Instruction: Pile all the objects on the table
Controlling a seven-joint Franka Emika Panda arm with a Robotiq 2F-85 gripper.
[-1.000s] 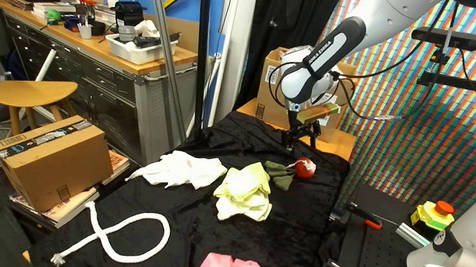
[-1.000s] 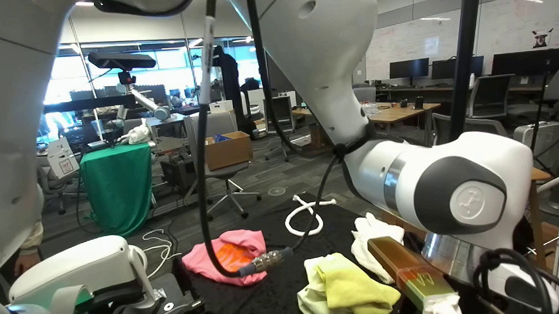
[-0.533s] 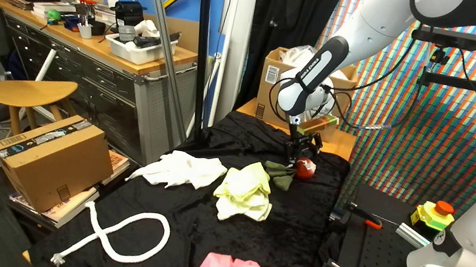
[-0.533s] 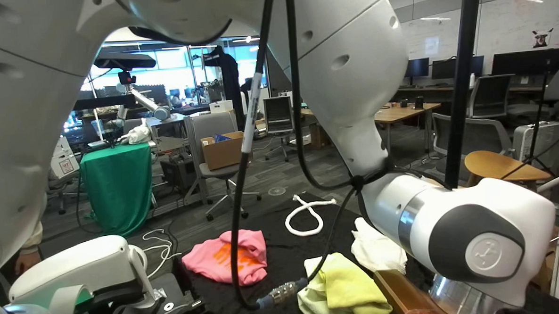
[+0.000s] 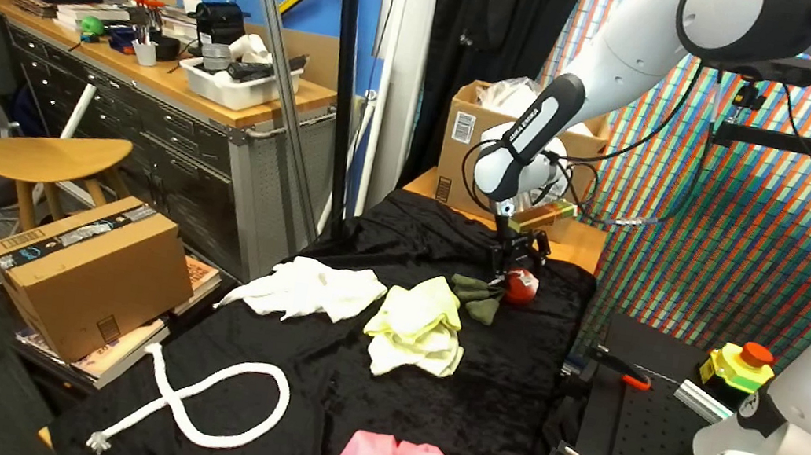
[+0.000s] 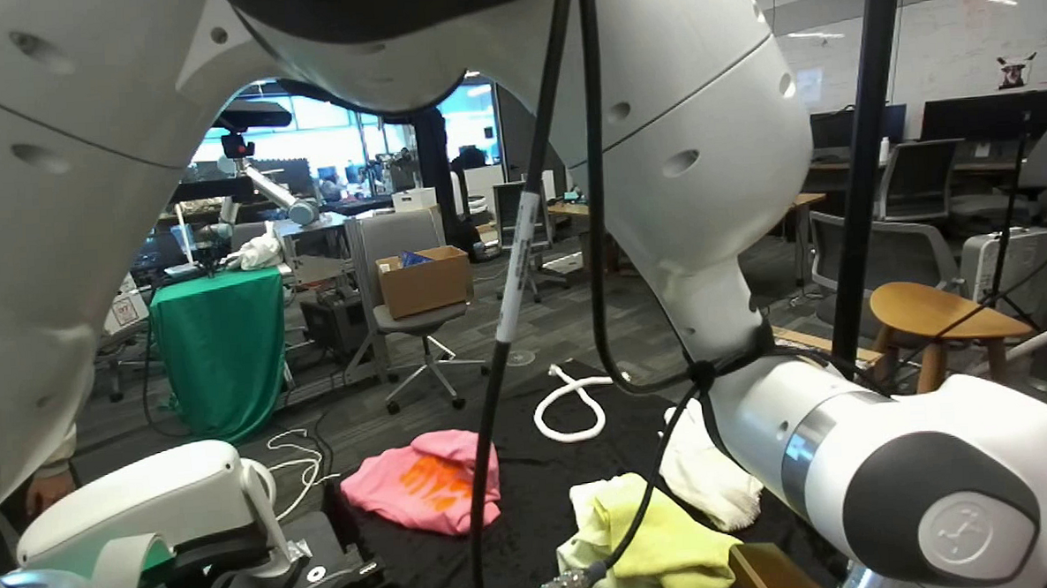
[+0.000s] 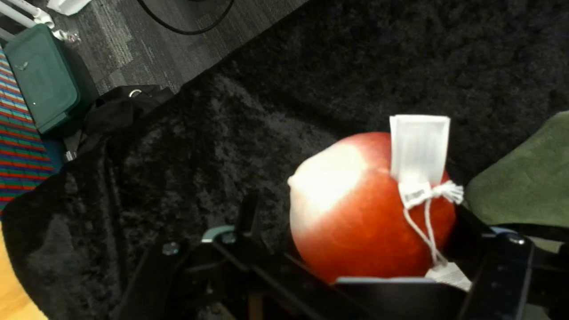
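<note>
Red ball (image 7: 366, 231), whitish on one side, with white tags (image 7: 420, 144), lies on black-draped counter (image 5: 502, 388) just beside dark green cloth (image 5: 476, 298). Yellow-green cloth (image 5: 418, 320) crumpled near white cloth (image 5: 315, 291); pink cloth (image 6: 382, 487) bears orange print (image 6: 434, 482). Jaws spread wide, gripping nothing; ball between them in wrist view. Tall cardboard box (image 5: 455, 159) holds clear plastic (image 5: 507, 97); white bin (image 5: 227, 93), mixed items (image 5: 250, 71).

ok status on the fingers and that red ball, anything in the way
Fingers open, nothing gripped. Red ball on the table. Green cloth close beside it, might get in the way.
</note>
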